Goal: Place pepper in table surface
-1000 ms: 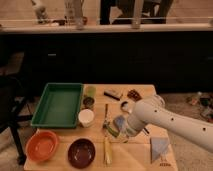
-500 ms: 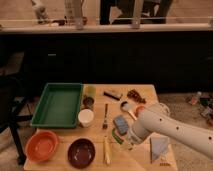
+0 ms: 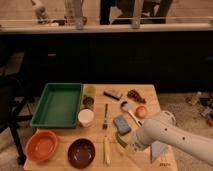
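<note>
1. Camera view: gripper sits low over the near right part of the counter, jaws closed on the pepper.
2. Pepper lies between the yellow stick and the white arm, just near of the blue-grey block.
3. Green tray sits far left; orange bowl and dark bowl near left.

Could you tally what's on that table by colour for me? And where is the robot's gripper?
Green: 3 – tray, cylinder, pepper
Orange or red: 2 – bowl, round fruit
Maroon: 1 – bowl
White: 2 – cup, spoon
Blue: 1 – sponge
Yellow: 1 – stick
Total: 10
The gripper is shut on the pepper, low over the table surface.
</note>
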{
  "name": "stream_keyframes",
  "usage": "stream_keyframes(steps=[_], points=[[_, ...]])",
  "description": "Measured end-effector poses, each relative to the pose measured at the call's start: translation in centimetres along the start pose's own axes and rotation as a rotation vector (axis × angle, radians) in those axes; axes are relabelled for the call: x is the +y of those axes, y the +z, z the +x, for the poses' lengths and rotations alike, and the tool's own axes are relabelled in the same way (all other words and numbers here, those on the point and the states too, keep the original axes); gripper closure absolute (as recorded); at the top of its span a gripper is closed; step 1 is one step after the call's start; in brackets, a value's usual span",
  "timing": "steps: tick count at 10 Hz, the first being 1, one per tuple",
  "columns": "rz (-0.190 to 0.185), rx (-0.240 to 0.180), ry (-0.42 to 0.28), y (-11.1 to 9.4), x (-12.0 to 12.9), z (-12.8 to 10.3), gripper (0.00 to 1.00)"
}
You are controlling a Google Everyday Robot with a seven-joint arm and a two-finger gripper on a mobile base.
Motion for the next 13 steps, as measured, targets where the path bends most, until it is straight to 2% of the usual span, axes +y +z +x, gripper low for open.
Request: stream_keyframes(steps=[4,7,9,13], points=[[-0.009,0.010,-0.001,0.86,-0.34,0.85,1.00],[-0.009,0.011,0.008,0.88,-0.56,1.10,0.93],[-0.010,0.012,0.007,0.91,-0.52,1.03,0.76],[-0.011,0.011,0.008,0.93,-0.52,1.05,0.33]])
